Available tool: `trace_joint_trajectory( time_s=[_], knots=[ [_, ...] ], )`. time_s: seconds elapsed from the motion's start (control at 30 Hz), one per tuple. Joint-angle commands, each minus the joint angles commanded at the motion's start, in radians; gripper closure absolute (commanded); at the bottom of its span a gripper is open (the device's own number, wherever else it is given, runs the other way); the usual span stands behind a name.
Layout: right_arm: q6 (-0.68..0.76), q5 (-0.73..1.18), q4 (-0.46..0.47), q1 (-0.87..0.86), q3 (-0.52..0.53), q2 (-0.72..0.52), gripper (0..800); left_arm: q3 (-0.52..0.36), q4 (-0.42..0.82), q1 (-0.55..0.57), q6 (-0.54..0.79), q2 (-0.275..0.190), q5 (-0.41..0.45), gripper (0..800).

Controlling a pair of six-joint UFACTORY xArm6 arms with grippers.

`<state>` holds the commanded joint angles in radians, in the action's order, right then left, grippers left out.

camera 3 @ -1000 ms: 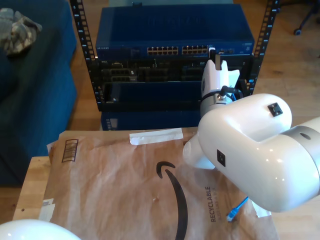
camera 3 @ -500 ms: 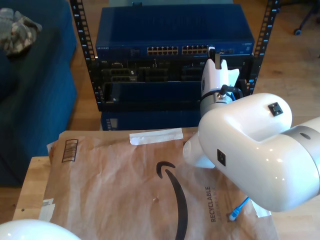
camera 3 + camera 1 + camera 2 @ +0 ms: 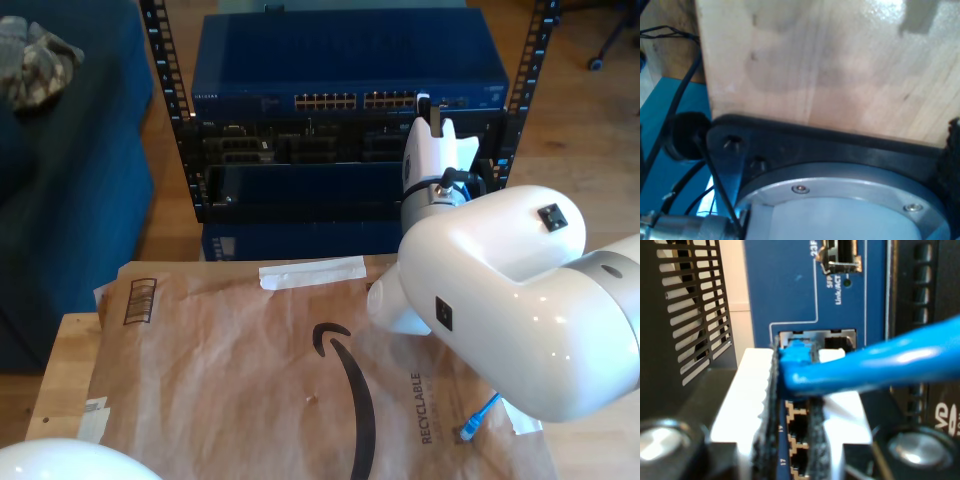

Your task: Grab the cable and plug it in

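The cable (image 3: 900,360) is bright blue. Its plug (image 3: 796,356) is pinched between the black pads of my second gripper (image 3: 795,375), which is shut on it. The plug's tip is at the mouth of a port (image 3: 812,337) on the blue switch face, and I cannot tell how deep it sits. In the exterior view my second gripper (image 3: 431,112) is at the right end of the switch's port row (image 3: 355,100). The cable's other plug (image 3: 468,430) lies loose on the brown paper, and the big white arm hides the rest. The first wrist view looks at a wooden board (image 3: 830,65) and a black base plate (image 3: 805,145).
The blue switch (image 3: 340,55) sits in a black rack (image 3: 300,180) beyond the table. A brown paper mailer (image 3: 250,370) covers the wooden tabletop. A white arm's elbow (image 3: 500,300) bulks over the exterior view's right. Another white arm part (image 3: 70,462) shows at the lower left, and blue upholstery (image 3: 70,200) stands at the left.
Almost nothing. The white arm and the loose plug on the paper have crept a few pixels toward the exterior view's right.
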<state>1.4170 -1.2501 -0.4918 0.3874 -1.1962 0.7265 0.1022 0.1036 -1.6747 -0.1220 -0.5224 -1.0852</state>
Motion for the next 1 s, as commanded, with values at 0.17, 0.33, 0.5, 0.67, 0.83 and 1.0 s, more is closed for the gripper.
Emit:
trace_joint_trajectory(
  time_s=[0.17,0.33,0.5,0.67,0.83,1.0],
  knots=[
    [0.000,0.003,0.014,-0.002,-0.002,0.005,800,0.000,0.000,0.000,0.000,0.000,0.000,0],
    [-0.002,0.006,0.020,-0.003,0.014,-0.003,553,0.000,-0.002,0.000,-0.002,0.000,0.000,0],
    [-0.003,0.009,0.018,0.003,0.089,-0.066,452,0.000,0.000,0.000,0.000,0.000,0.000,0],
    [-0.002,0.029,0.018,0.018,0.167,-0.144,426,0.000,0.000,0.000,0.000,0.000,0.000,0],
    [-0.003,0.126,0.017,0.029,0.315,-0.262,388,0.000,0.000,0.000,-0.002,0.000,0.000,0],
    [-0.003,0.209,0.021,0.031,0.463,-0.402,379,0.000,-0.002,0.000,0.000,0.000,0.000,0]
  ],
)
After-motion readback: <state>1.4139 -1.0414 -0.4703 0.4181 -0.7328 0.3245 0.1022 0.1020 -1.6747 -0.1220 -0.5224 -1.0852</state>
